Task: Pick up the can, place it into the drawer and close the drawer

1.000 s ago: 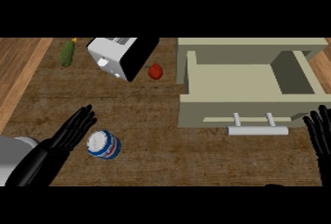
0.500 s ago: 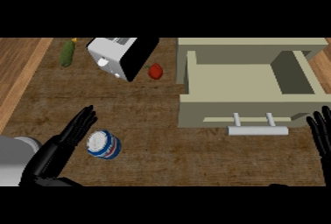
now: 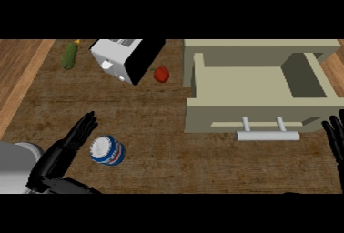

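Over the last 1 second the left robot hand (image 3: 60,152) had drawn a little nearer the view's lower edge and turned its palm toward the can (image 3: 107,150), and its thumb had come into sight low in the view, below the can. The can itself had not shifted. It lay just beside that hand's fingers, on their right, and I could not tell whether they touched it. The fingers were straight and spread apart from the thumb, closed on nothing. That looked like the set-up for a grasp, so the pick-up was judged not yet begun, and all 3 parts of the task remained.

The right robot hand (image 3: 335,141) rested at the view's right edge, fingers straight and upward, as it had before.

The drawer (image 3: 242,84) stood pulled open, well apart from the can to the right, with its handle (image 3: 267,135) facing the robot.

The surface (image 3: 174,164) was dark brown and grainy, with a paler wooden strip (image 3: 20,82) along its left side. At the far edge stood a toaster (image 3: 114,57), with a green vegetable (image 3: 69,55) to its left and a small red item (image 3: 161,74), possibly a tomato, to its right.
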### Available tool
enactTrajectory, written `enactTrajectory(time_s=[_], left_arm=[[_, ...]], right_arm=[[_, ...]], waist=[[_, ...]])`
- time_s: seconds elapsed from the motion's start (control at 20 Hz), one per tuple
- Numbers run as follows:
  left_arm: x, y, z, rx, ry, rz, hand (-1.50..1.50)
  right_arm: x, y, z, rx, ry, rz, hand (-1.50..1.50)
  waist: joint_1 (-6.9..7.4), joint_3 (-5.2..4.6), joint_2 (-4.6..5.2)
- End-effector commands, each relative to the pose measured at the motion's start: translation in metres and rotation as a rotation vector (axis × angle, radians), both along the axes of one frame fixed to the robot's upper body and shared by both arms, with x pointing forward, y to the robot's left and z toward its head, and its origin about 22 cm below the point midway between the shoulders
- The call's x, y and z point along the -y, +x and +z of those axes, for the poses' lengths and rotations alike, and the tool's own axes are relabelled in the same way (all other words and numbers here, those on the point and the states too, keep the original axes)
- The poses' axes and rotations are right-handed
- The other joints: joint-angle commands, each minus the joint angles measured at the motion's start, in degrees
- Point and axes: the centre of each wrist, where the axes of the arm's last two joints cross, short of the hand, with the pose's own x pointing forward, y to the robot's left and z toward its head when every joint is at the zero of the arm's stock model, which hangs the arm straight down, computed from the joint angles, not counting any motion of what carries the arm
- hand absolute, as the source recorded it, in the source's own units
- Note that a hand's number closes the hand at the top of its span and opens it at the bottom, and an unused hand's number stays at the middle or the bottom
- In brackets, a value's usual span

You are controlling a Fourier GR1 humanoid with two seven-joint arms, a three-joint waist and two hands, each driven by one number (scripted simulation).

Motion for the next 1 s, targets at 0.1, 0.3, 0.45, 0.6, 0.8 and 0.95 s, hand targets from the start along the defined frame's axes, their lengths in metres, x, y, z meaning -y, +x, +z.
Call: enactTrajectory(time_s=[0.1, 0.3, 0.45, 0.6, 0.8, 0.95], left_arm=[[0.002, 0.001, -0.041, -0.006, 0.011, -0.005, -1.50], [-0.021, -0.005, -0.033, -0.001, 0.001, 0.003, -1.50], [-0.012, 0.007, -0.045, -0.035, 0.018, 0.011, -1.50], [-0.020, 0.000, -0.063, -0.043, 0.000, -0.012, -1.50], [-0.038, -0.009, -0.062, -0.039, 0.032, 0.028, -1.50], [-0.045, 0.005, -0.067, -0.064, 0.014, 0.025, -1.50]], right_arm=[[0.005, -0.010, -0.012, 0.002, -0.014, 0.015, -1.50], [-0.023, -0.010, 0.000, -0.002, 0.002, -0.017, -1.50], [-0.010, -0.003, -0.008, -0.006, -0.015, -0.006, -1.50], [-0.005, 0.013, 0.006, 0.016, -0.005, -0.024, -1.50], [0.013, -0.005, -0.005, 0.010, 0.005, -0.014, -1.50], [0.006, 0.006, 0.016, 0.007, 0.005, 0.002, -1.50]], waist=[[-0.14, -0.01, 0.02], [0.01, -0.01, -0.02], [0.00, 0.00, 0.00], [0.06, -0.01, 0.02], [0.02, 0.01, -0.01], [0.00, -0.01, 0.01]])
